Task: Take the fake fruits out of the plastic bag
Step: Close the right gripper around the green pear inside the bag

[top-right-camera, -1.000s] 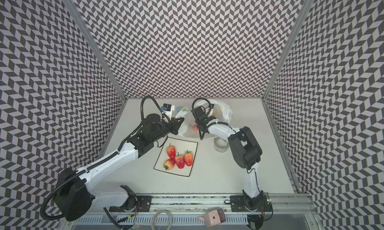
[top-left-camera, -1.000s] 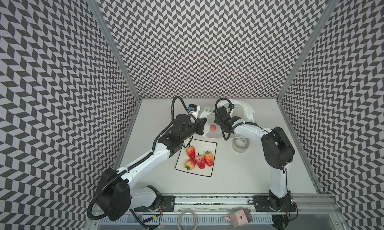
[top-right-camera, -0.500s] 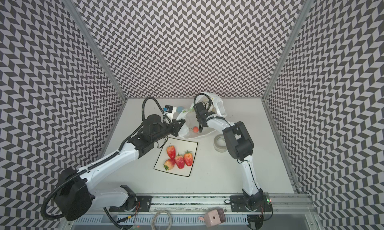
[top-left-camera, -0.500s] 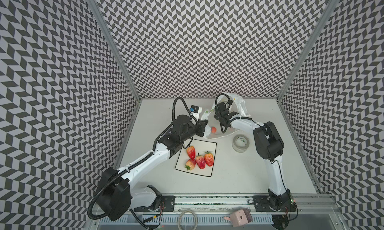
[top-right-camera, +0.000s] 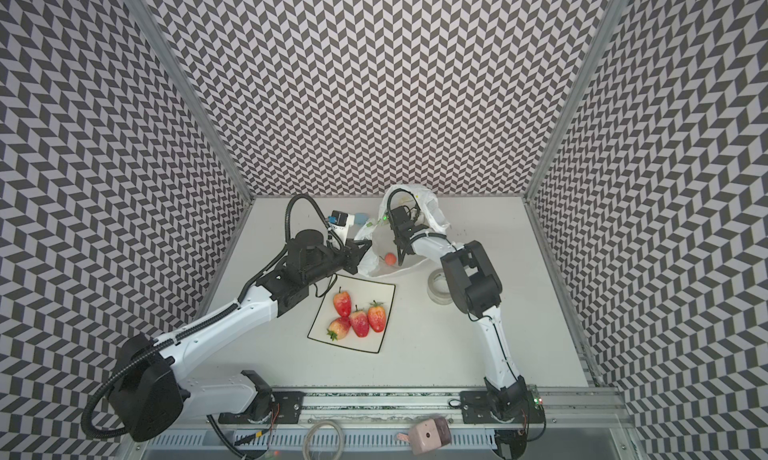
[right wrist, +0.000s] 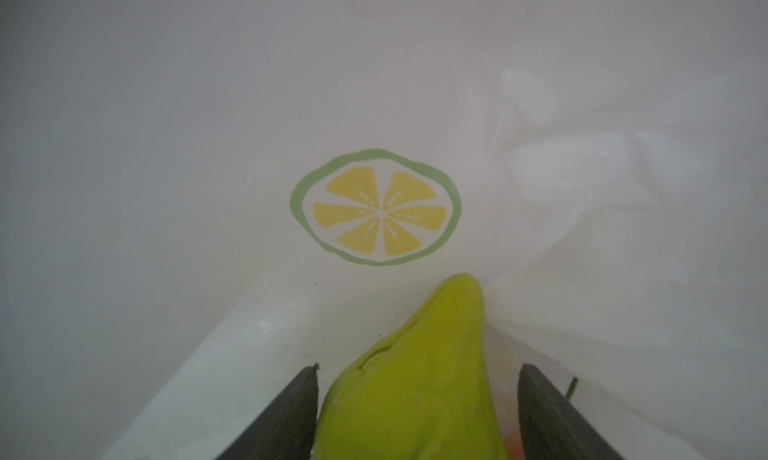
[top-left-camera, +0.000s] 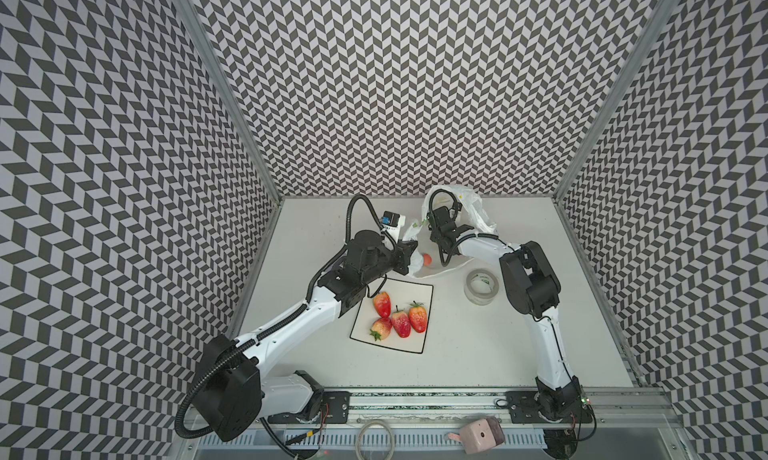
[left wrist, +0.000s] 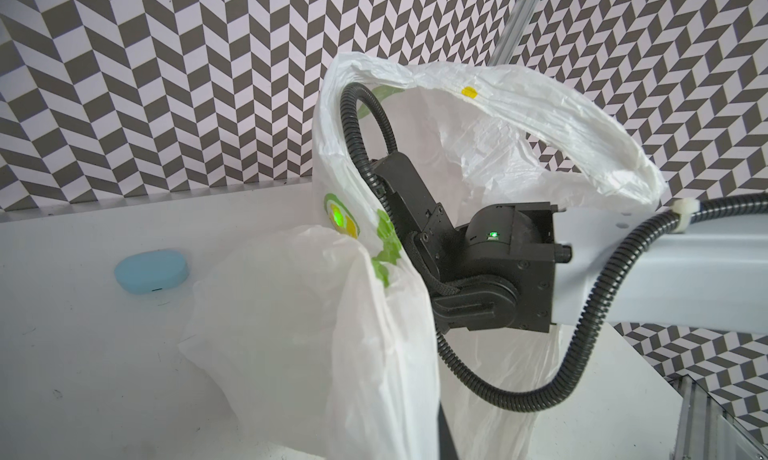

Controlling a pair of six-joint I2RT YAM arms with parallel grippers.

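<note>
a slick pear [right wrist: 440, 333] to pinch

right gripper [right wrist: 418, 368] stands half-wide astride it, not yet pinching, deep in the plastic bag [left wrist: 519, 146]. likely light, hard, slippery: squeeze its broad belly. left gripper [top-left-camera: 409, 252] clamps the bag's rim.

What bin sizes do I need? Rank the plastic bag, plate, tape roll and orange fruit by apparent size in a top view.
1. plastic bag and plate: about alike, unranked; the bag is partly hidden.
2. tape roll
3. orange fruit

Robotics lab test cell: chevron-patterned walls [top-left-camera: 395, 83], white tabletop [top-left-camera: 478, 354], two arms [top-left-camera: 291, 325] on an aluminium rail [top-left-camera: 415, 404].
</note>
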